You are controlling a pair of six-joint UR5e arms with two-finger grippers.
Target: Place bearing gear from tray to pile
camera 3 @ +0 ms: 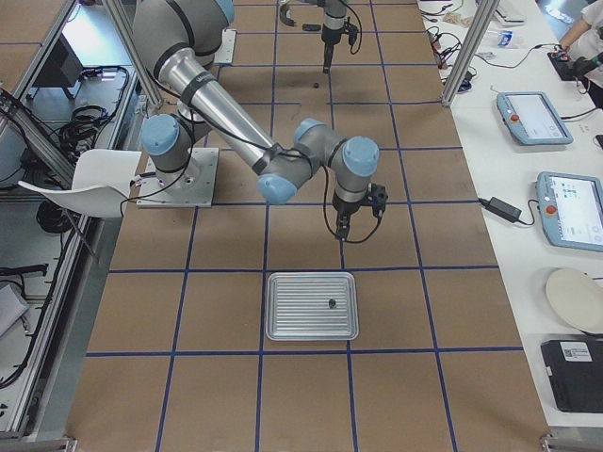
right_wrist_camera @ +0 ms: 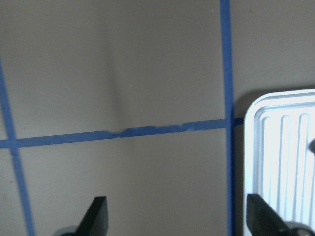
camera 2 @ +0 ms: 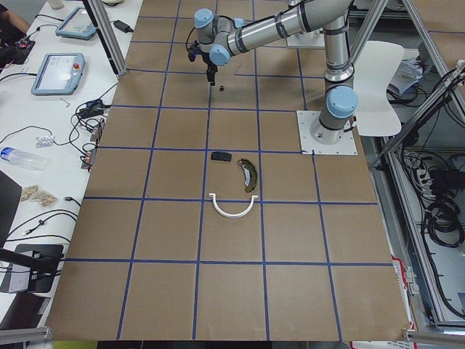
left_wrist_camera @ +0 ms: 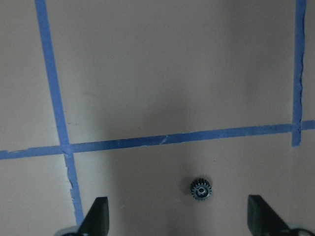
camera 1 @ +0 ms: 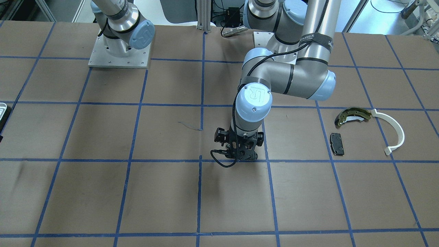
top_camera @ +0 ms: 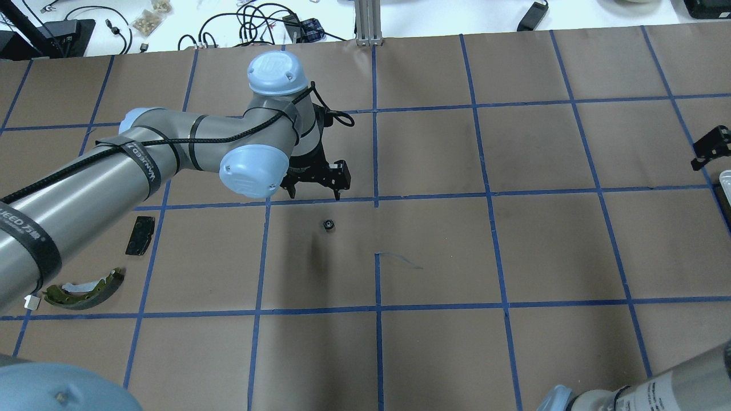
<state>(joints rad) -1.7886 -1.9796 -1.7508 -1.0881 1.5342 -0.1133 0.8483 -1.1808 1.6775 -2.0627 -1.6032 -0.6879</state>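
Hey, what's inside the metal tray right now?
One small dark piece lies in the tray, on its ribbed floor, too small to identify as a gear. Nothing covers the tray in the right-side view; the rest looks bare.

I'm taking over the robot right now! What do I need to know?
Left gripper: open, empty, hovering over a bearing gear that lies alone on the brown paper.
Right gripper: open, empty, just beside the tray.
Done: that one gear is out of the tray.
Left: one small dark piece, probably another gear, sits in the tray; it likely goes next.
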